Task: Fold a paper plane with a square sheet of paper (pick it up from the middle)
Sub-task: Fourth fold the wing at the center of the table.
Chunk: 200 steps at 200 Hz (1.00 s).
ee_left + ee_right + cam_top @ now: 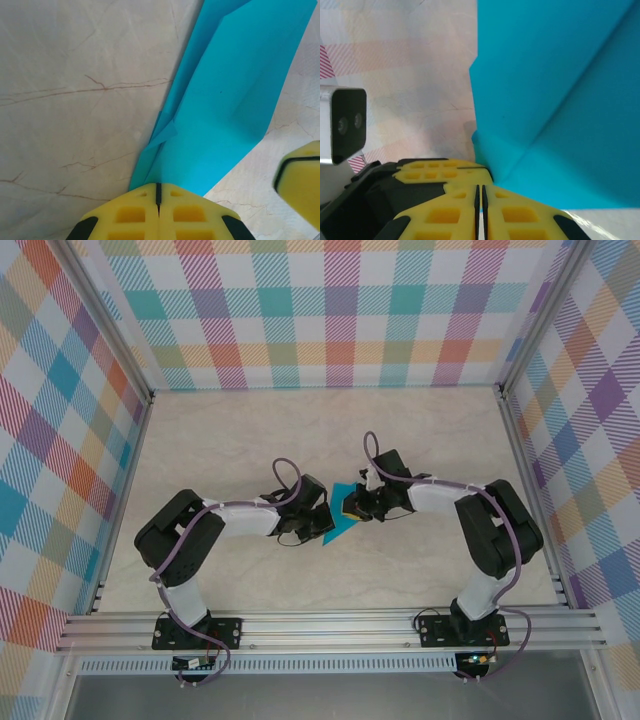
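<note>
Left hand [322, 523] and right hand [356, 508] meet nose to nose near the middle of the table [250, 440] in the top view, with the teal paper plane [337, 527] between them. It slants from the right hand down past the left one. Bare table lies open on all sides of the pair. The checked walls [340, 310] at the back and both sides, and the metal rail [330, 625] at the near edge, stand well apart from them.

From the left wrist, the left hand [158, 192] has its yellow fingers pressed flat together, closed on the narrow end of the paper plane [225, 100]. The paper runs up and to the right from the tips as a long folded strip with a centre crease and a small loose flap near the tips. Marbled table [75, 100] is bare to the left. One of the right hand's fingers [300, 182] sits low on the right, just beside the strip's edge.

From the right wrist, the right hand [480, 192] shows only a hairline slit between its fingers, close to a folded corner of the paper plane [555, 100]. The paper rises from the tips and spreads up to the right. The left arm's camera box [342, 125] stands close by on the left, with pale table [430, 100] between it and the paper.
</note>
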Available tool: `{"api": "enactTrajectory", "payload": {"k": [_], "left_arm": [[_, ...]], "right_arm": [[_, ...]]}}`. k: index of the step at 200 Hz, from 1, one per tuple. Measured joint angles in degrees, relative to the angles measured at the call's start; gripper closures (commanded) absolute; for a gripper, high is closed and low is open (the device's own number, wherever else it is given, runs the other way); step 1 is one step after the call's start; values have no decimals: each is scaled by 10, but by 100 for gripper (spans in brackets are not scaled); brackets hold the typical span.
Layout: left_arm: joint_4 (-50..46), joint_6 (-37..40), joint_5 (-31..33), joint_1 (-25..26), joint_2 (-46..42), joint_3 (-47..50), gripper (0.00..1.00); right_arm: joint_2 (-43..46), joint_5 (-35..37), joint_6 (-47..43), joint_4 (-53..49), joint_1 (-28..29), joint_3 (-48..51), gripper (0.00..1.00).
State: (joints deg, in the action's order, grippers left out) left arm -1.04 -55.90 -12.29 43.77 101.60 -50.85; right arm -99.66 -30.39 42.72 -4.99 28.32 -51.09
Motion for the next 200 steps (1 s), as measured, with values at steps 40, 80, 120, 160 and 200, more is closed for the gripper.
{"api": "enactTrajectory", "payload": {"k": [40, 80, 120, 160, 200], "left_arm": [[0, -2, 1, 0, 0, 0, 99], [-1, 0, 4, 0, 0, 0, 98], [-2, 2, 4, 1, 0, 0, 99], [-2, 6, 6, 1, -1, 0, 99], [-2, 13, 7, 2, -1, 0, 99]], "right_arm": [[-53, 4, 10, 20, 3, -22, 88], [-86, 40, 3, 9, 3, -53, 89], [-93, 67, -19, -25, 2, -79, 89], [-102, 57, -31, -19, -28, -84, 89], [-116, 48, -47, -11, -68, -99, 88]]}}
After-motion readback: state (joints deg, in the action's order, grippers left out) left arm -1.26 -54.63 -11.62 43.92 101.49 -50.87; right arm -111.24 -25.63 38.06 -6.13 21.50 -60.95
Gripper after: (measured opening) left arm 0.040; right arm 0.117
